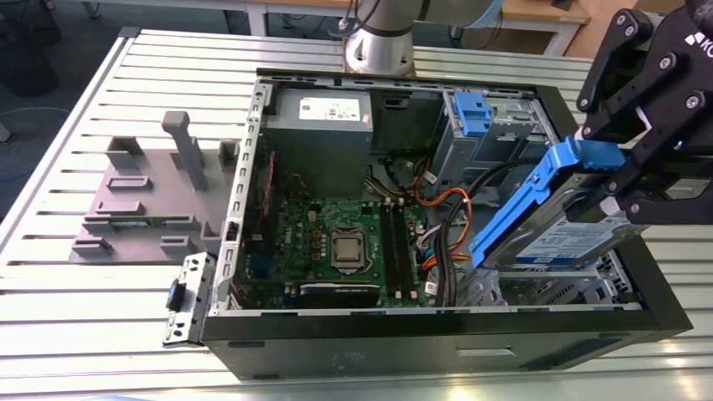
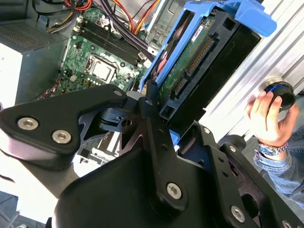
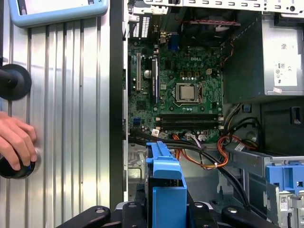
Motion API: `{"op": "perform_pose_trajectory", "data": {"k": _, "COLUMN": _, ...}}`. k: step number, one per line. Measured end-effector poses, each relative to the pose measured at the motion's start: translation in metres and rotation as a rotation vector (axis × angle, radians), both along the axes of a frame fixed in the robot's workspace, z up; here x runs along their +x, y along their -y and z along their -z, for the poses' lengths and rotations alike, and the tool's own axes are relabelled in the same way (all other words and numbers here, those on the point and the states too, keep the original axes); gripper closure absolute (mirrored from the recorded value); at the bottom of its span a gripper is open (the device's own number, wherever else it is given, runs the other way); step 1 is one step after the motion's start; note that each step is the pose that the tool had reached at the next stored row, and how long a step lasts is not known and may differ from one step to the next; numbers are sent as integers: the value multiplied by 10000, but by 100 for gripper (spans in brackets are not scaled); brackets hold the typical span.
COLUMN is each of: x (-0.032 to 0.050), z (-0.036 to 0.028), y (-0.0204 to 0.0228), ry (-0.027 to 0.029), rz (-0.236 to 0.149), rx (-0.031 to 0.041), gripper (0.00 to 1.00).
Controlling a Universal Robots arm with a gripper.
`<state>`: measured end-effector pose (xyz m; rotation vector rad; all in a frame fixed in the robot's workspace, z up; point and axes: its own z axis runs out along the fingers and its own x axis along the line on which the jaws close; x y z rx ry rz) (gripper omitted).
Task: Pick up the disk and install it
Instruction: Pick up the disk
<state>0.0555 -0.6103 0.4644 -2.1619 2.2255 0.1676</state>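
The disk (image 1: 568, 236), a silver drive in a blue plastic bracket (image 1: 523, 205), hangs tilted over the open computer case (image 1: 446, 338), above the metal drive cage (image 1: 535, 288) at the exterior view's right. My black gripper (image 1: 620, 190) is shut on its upper end. In the second wrist view the disk (image 2: 199, 57) shows its green circuit side and connectors, clamped in the gripper (image 2: 183, 129). In the first wrist view the blue bracket (image 3: 166, 180) juts out from the gripper (image 3: 166, 214) towards the motherboard (image 3: 187, 95).
Inside the case sit the motherboard (image 1: 334, 242), a grey power supply (image 1: 323, 125), orange and black cables (image 1: 446, 209) and another blue bracket (image 1: 473, 113). A grey plastic stand (image 1: 156, 192) stands on the slatted table. A person's hand (image 2: 266, 114) rests on a knob beside the case.
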Motion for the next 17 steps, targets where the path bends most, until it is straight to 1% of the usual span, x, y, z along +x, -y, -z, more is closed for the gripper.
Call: {"op": "perform_pose_trajectory", "data": {"k": 17, "x": 49, "z": 2, "y": 0, "ry": 0, "rz": -1, "rx": 1, "gripper": 63}}
